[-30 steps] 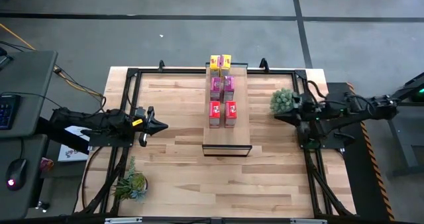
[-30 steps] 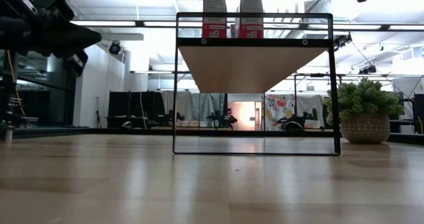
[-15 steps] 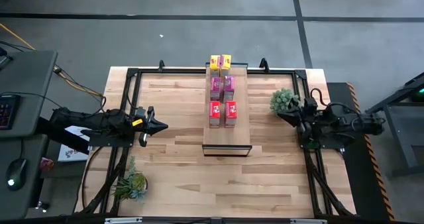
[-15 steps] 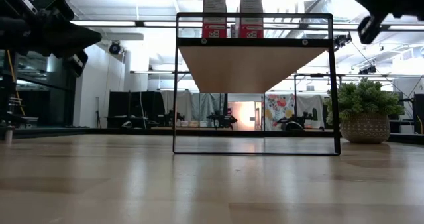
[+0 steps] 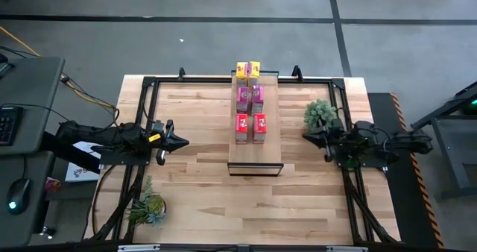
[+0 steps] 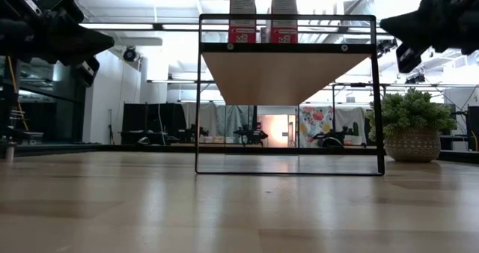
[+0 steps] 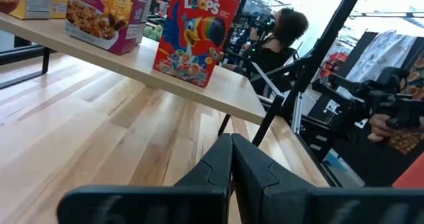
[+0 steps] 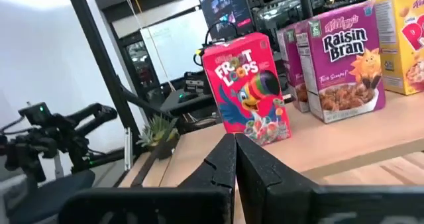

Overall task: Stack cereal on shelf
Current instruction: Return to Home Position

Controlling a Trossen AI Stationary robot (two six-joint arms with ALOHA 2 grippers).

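While both arms reach in over opposite side edges of the desk (image 5: 201, 200), all six cereal boxes stand upright on the shelf (image 5: 253, 153). It runs from the middle of the desk's far edge toward the desk's centre.

The boxes sit in three side-by-side pairs along the shelf top:
- The yellow boxes (image 5: 248, 70) are at the far end.
- The pink boxes (image 5: 250, 97) come next.
- The red boxes (image 5: 251, 127) are nearest the shelf's near end, with bare plank past them.

The red ones read Froot Loops and carry a toucan picture. The pink ones read Raisin Bran, with a sun and a bowl of flakes. The print on the yellow ones is cut off, so I can't read it.

The shelf has a light wood plank top on a thin dark frame and stands raised above the desk. From the low view the space under it is open.

The left gripper (image 5: 182, 140) is between the left edge and the shelf, well apart from the shelf and pointing at it. Its fingers are clenched together and hold nothing. The right gripper (image 5: 305, 136) is between the shelf and the right edge, near a potted plant (image 5: 319, 112), and also points at the shelf. Its fingers are pressed together and empty.

A second plant (image 5: 149, 206) sits by the near left corner. A person (image 7: 281, 35) shows in the room beyond the desk.
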